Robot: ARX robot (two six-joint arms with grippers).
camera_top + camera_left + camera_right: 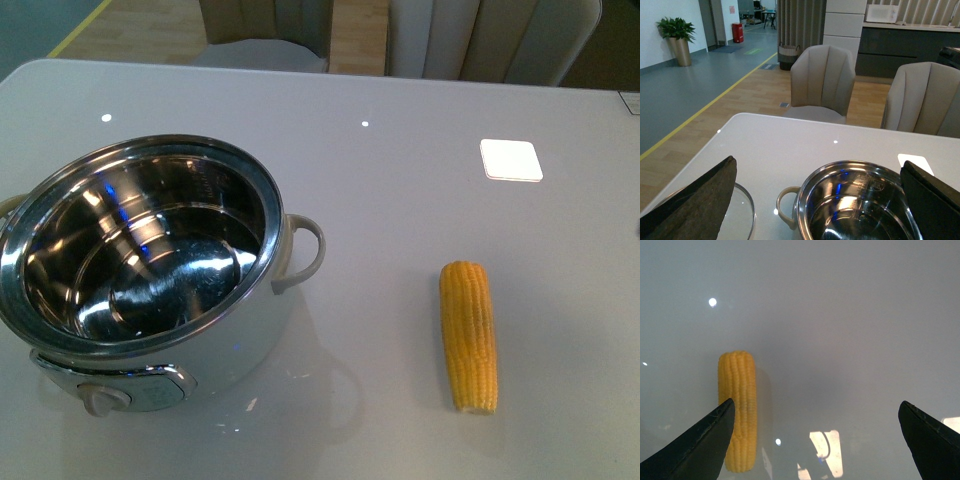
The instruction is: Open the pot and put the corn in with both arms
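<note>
Your front view looks steeply down on the desk (400, 90). The left wrist view looks low across the pot (855, 200) toward chairs (822, 80); the right wrist view looks down closely at the corn (738, 405), shared with front.

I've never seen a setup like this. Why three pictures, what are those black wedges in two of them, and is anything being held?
They come from three cameras on a two-armed robot. One looks forward from its body at a grey table with an open pot, a corn cob and a white square. The others sit on the wrists; the black wedges are the open fingers of the left gripper, above the pot with the glass lid beside it, and of the right gripper above the corn. Nothing is held.
</note>
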